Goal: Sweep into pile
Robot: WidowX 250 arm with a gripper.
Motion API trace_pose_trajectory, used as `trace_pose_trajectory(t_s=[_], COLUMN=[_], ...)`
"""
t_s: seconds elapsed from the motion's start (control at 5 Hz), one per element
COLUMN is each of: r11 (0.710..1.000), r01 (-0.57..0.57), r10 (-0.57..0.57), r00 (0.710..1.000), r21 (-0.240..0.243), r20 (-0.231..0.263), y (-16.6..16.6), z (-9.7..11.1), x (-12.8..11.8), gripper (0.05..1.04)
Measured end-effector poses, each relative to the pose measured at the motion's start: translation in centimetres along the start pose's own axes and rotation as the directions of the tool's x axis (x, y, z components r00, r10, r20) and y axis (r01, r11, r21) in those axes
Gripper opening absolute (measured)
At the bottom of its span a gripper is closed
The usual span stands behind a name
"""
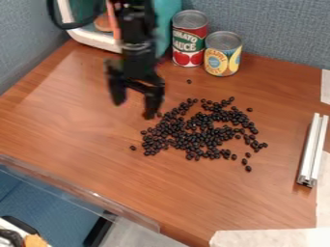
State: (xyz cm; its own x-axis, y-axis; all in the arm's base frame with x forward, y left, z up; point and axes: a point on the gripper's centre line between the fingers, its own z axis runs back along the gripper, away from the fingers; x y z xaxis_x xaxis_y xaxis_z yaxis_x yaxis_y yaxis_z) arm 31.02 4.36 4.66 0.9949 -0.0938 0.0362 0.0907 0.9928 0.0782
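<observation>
“Two jaws on your gripper [134,109], spread apart with nothing pinched between them. Do you see which way your beans [169,129] lie from there?”

“Down and to the right in your view, loose on the table [77,125]. One jaw hangs just beside their upper left edge; you can't tell from here whether its tip meets the wood.”

“So a push straight on from there would drive that edge toward the middle, but you'd probably leave the far side ragged.”

“Agreed. Look at how they sit: small, black, slightly glossy, thick through the middle and left, thinner toward the right, with little bare gaps. You have strays too, one near the tall can [189,48], one off to the left, a few at the lower right.”

“Then you'd likely want those outliers brought inward. Mind the spread jaws: beans that small could slip between them.”

“And keep your strokes short. Too hard a shove might send some rolling toward the bar [310,149]. You have a loose patch, not yet a pile.”
</observation>
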Motion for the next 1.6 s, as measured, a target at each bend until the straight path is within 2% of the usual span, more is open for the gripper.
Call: trace_pose_trajectory(t_s=[0.2, 0.4, 0.6, 0.8, 1.0, 1.4, 1.6], r11=[0.999, 0.995, 0.986, 0.982, 0.987, 0.993, 0.994], r01=[0.037, 0.092, 0.144, 0.156, 0.132, 0.067, 0.059], r10=[-0.037, -0.090, -0.136, -0.146, -0.121, -0.057, -0.050], r00=[0.999, 0.995, 0.986, 0.985, 0.986, 0.993, 0.994], r21=[-0.005, -0.048, -0.086, -0.108, -0.095, -0.102, -0.093], r20=[0.034, 0.041, 0.098, 0.090, 0.114, 0.102, 0.096], y=[-4.4, -9.0, -12.9, -16.4, -19.2, -22.4, -23.6], z=[1.2, 2.1, 3.8, 3.1, 2.3, 0.2, -0.2], x=[0.7, 1.1, 2.3, 3.6, 5.2, 7.4, 7.8], gripper=[0.999, 0.999, 0.999, 0.999, 0.999, 0.999, 0.999])
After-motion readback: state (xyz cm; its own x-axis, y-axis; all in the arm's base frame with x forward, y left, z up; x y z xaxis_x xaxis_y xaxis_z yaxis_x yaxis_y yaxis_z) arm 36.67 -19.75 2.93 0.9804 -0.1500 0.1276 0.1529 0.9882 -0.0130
